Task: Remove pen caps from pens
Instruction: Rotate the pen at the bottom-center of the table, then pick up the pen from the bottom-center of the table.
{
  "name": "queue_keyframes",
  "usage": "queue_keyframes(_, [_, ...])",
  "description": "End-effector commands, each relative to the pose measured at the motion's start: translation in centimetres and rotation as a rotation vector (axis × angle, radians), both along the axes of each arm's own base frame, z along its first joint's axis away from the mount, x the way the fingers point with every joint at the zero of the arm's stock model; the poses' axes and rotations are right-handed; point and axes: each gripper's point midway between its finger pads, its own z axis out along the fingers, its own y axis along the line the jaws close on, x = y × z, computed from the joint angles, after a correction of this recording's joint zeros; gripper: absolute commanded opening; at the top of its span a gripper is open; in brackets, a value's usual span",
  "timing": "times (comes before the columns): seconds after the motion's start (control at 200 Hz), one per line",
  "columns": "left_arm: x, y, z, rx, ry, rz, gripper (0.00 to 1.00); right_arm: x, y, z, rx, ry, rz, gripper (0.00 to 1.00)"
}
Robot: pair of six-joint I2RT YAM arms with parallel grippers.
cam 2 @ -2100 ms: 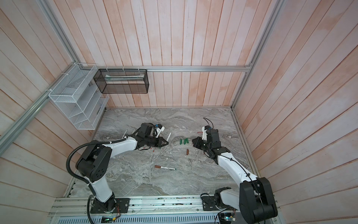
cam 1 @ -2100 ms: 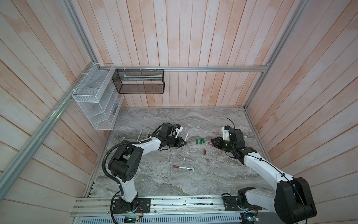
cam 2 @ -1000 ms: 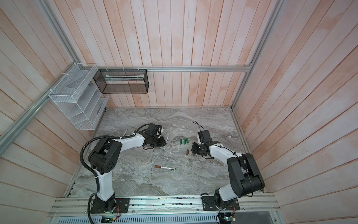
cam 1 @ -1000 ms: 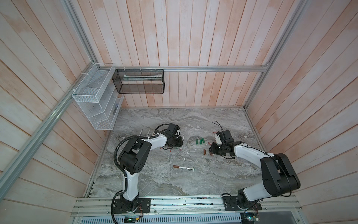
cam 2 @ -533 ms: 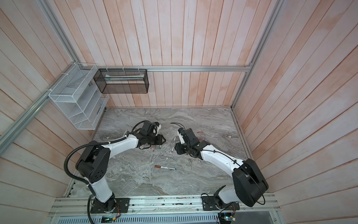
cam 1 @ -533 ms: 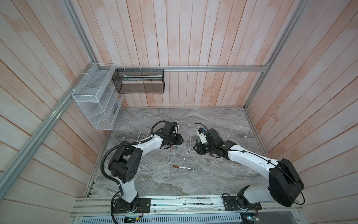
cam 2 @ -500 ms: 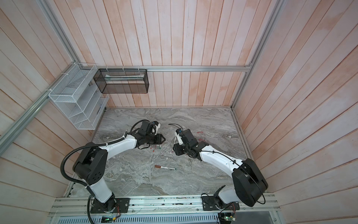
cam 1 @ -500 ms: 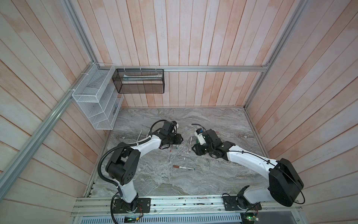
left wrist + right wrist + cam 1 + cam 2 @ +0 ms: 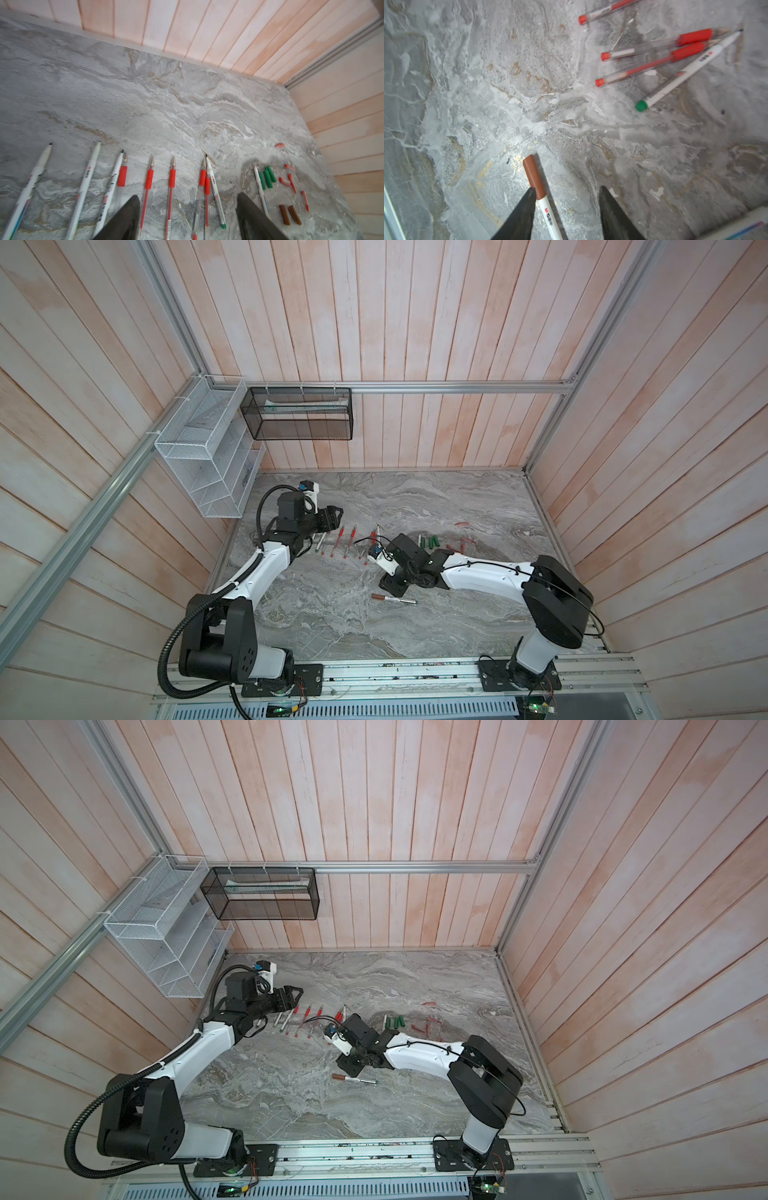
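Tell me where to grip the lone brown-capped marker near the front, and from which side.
Take the brown-capped marker by its white barrel just behind the brown cap, coming down from above and straddling its width. It lies flat and alone on the table, so both sides are free and the cap stays exposed for pulling.

Lab test cell; aluminium frame (image 9: pixel 457 386)
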Motion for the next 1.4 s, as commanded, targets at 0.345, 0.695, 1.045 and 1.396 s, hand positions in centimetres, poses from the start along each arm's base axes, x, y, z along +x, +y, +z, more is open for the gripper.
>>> queue_keyframes(0.345, [-0.8, 4.7, 2.1, -0.066, -0.112, -0.008, 0.91, -1.9, -0.9, -4.5, -0.202, 0.062, 0.163, 0.44])
queue_keyframes(0.695, [-0.9, 5.8, 2.1, -0.074, -0.125, 0.017, 0.9, -2.9, 0.5, 0.8, -0.061, 0.033, 0.234, 0.46])
queue_keyframes(1.045, [-0.8, 6.2, 2.4, -0.081, -0.121, 0.02, 0.91, -5.6, -2.5, -3.8, -0.23, 0.095, 0.32, 0.48])
queue_keyframes(1.396, [-0.7, 7.3, 2.0, -0.083, -0.123, 0.052, 0.91, -5.0, -2.8, -5.7, -0.246, 0.085, 0.328, 0.36])
